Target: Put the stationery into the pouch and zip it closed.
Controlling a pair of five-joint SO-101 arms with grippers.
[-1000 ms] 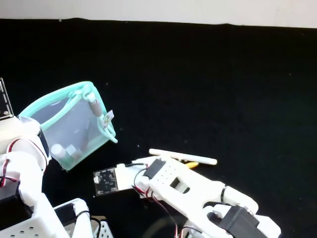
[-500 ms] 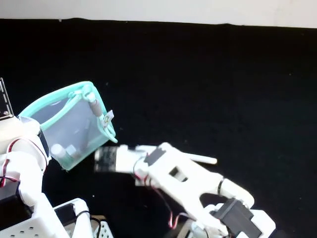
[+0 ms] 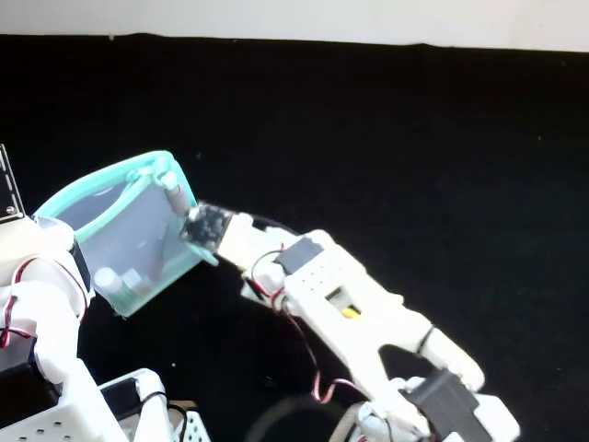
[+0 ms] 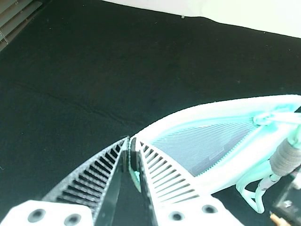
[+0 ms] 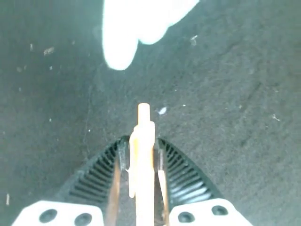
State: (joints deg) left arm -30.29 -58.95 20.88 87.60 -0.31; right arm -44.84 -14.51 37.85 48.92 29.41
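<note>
Teal-trimmed, the clear pouch (image 3: 129, 230) stands at the left side of the black cloth (image 3: 414, 138), mouth open and facing up. The left gripper (image 4: 131, 148) has its fingers closed together on the pouch rim and holds that edge off the cloth. Small items lie in the bottom of the pouch, and a grey-tipped cylinder (image 3: 174, 197) stands at the corner of the mouth.

The right gripper (image 5: 139, 143) is clamped on the pen (image 5: 141, 155), a yellow-orange barrel. Its tip projects just past the fingertips over dark cloth.

Differences from one second ago:
- The right arm (image 3: 322, 276) was lying low across the front of the table, well apart from the pouch. It has swung up and toward the back, and its wrist camera board (image 3: 207, 224) is now just beside the pouch's near corner.
- A white pen was lying on the cloth along the far edge of that arm. That place on the cloth is now covered by the arm, and a yellow-orange pen travels in the right gripper.
- The pouch and the left arm (image 3: 41, 304) have kept their position.
</note>
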